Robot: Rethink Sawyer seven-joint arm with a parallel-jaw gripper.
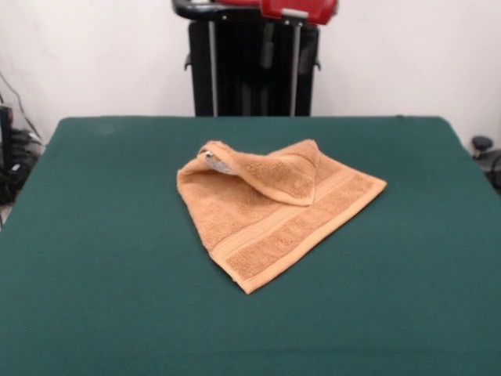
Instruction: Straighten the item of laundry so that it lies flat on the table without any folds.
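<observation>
Towel (274,215) lies mid-table (94,258), its 12 o'clock flap folded over toward 6 o'clock. Gripper partly in sight at the top edge; finger state cannot be told.

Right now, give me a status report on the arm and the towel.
Gripper partly in view at the top edge. Towel mid-table, far corner folded over onto itself, not flat yet. Nothing else on the table.
</observation>
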